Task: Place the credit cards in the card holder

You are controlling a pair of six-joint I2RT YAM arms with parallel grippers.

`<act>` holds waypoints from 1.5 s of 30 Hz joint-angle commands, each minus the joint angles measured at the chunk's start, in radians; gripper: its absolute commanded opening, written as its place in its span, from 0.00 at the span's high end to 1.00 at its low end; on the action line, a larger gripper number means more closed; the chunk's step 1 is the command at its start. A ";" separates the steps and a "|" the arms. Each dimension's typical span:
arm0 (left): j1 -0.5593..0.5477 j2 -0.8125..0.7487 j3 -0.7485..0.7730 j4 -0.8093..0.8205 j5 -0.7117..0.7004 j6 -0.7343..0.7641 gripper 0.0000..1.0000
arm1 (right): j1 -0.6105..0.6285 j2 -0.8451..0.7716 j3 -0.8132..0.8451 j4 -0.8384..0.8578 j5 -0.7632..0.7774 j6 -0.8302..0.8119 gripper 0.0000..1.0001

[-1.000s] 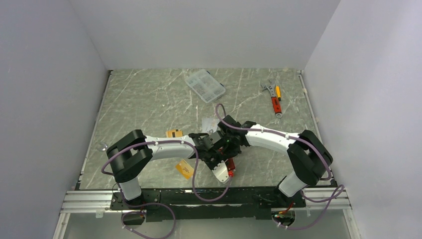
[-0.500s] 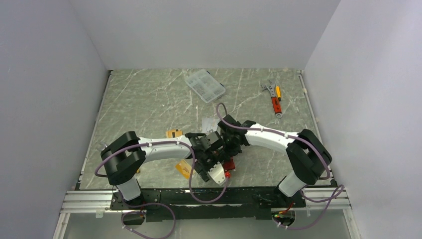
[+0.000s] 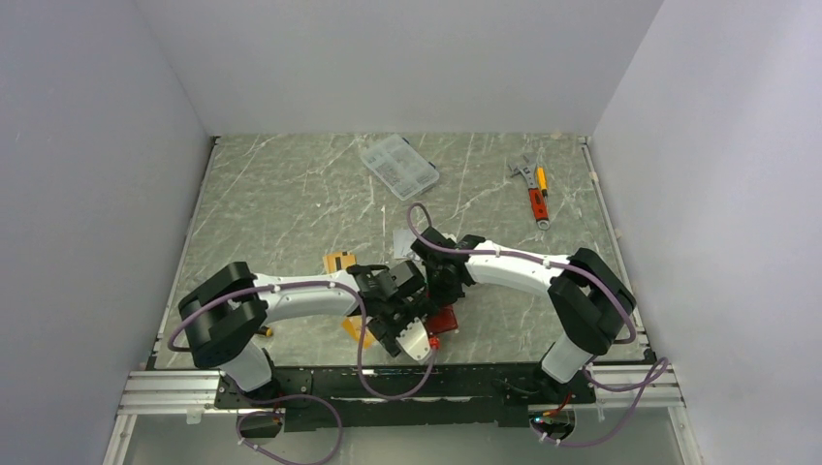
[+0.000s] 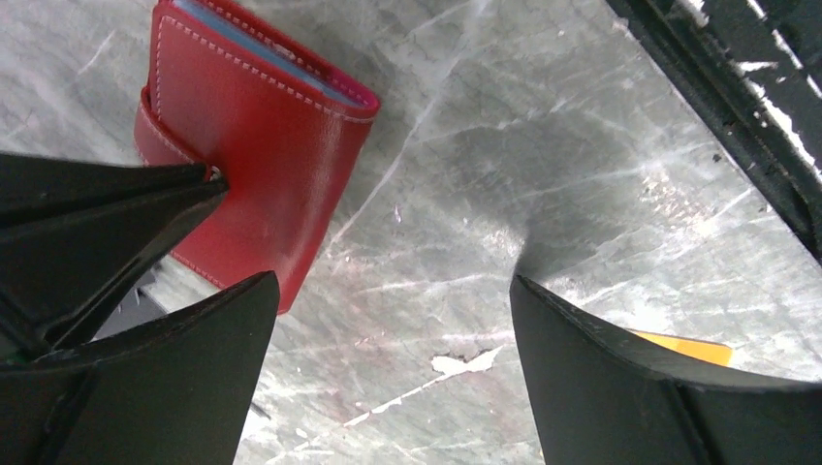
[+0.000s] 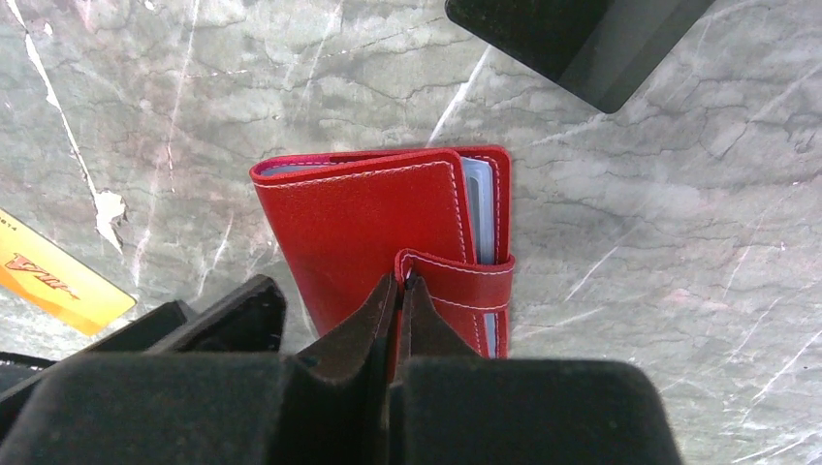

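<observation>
The right gripper (image 5: pixel 404 281) is holding its two fingers pressed together with no gap, and the joined tips are touching the edge of the snap tab (image 5: pixel 465 283) on the card holder (image 5: pixel 359 218). Whether the tips are pinching the tab cannot be told.

The left gripper (image 4: pixel 388 291) is standing with its fingers (image 4: pixel 155 387) spread wide apart over bare table (image 4: pixel 504 126), holding nothing.

The card holder is lying flat and folded on the table near the front edge, between the two grippers, with light blue lining showing along its open side.

One orange card (image 5: pixel 53 274) is lying just beside the grippers. A second orange card (image 3: pixel 338 260) is lying behind the left arm.

A clear plastic box (image 3: pixel 398 166) and hand tools (image 3: pixel 533 189) are sitting well apart at the back.
</observation>
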 commanded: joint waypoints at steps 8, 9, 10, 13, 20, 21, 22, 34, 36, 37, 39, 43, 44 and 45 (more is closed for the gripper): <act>0.033 -0.138 -0.040 0.143 -0.098 -0.080 0.28 | 0.054 0.152 -0.120 -0.001 -0.002 0.045 1.00; 0.034 -0.146 -0.043 0.145 -0.100 -0.084 0.34 | 0.054 0.152 -0.120 -0.006 0.004 0.044 1.00; 0.035 -0.156 -0.048 0.144 -0.104 -0.087 0.39 | 0.054 0.153 -0.121 -0.012 0.009 0.046 1.00; 0.040 -0.189 -0.067 0.129 -0.119 -0.102 0.70 | 0.055 0.163 -0.114 -0.030 0.019 0.052 1.00; 0.133 -0.303 -0.102 -0.007 -0.067 -0.202 0.73 | 0.074 0.210 -0.135 -0.013 0.017 0.087 1.00; 0.171 -0.335 -0.104 -0.045 -0.038 -0.223 0.73 | 0.078 0.223 -0.140 -0.001 0.014 0.093 1.00; 0.212 -0.363 -0.113 -0.070 -0.004 -0.233 0.73 | 0.083 0.230 -0.147 0.011 0.012 0.099 1.00; 0.918 -0.488 -0.083 -0.191 0.373 -0.278 0.75 | 0.114 0.313 -0.170 0.051 0.037 0.131 1.00; 1.015 -0.413 0.005 -0.229 0.464 -0.296 0.76 | 0.130 0.336 -0.176 0.053 0.053 0.138 1.00; 1.058 -0.382 0.042 -0.245 0.504 -0.307 0.77 | 0.135 0.345 -0.183 0.059 0.052 0.143 1.00; 1.115 -0.337 0.094 -0.275 0.566 -0.317 0.80 | 0.142 0.358 -0.192 0.062 0.057 0.150 1.00; 1.133 -0.334 0.116 -0.280 0.579 -0.340 0.79 | 0.142 0.277 -0.174 0.034 0.073 0.151 0.94; 1.133 -0.341 0.114 -0.279 0.580 -0.348 0.77 | 0.140 0.252 -0.156 0.020 0.082 0.151 0.90; 1.133 -0.347 0.117 -0.285 0.580 -0.355 0.77 | 0.140 0.226 -0.132 -0.001 0.092 0.148 0.84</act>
